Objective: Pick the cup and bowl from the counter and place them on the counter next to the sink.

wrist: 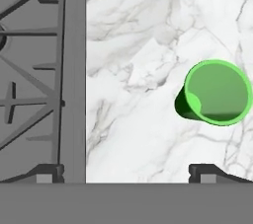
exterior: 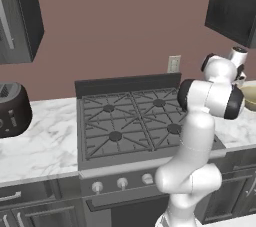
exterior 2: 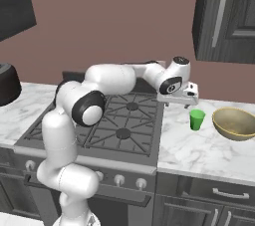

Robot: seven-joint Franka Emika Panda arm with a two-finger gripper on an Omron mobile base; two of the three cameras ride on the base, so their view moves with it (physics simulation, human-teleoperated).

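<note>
Even, flat rendered light, soft shadows, perhaps slightly blurred edges.

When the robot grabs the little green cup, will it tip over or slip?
The cup looks small and probably light, so a bump from the open hand could tip it. Its base looks narrower than its rim, so it may slip down unless squeezed evenly. It stands upright on the counter, apart from the bowl.
</note>
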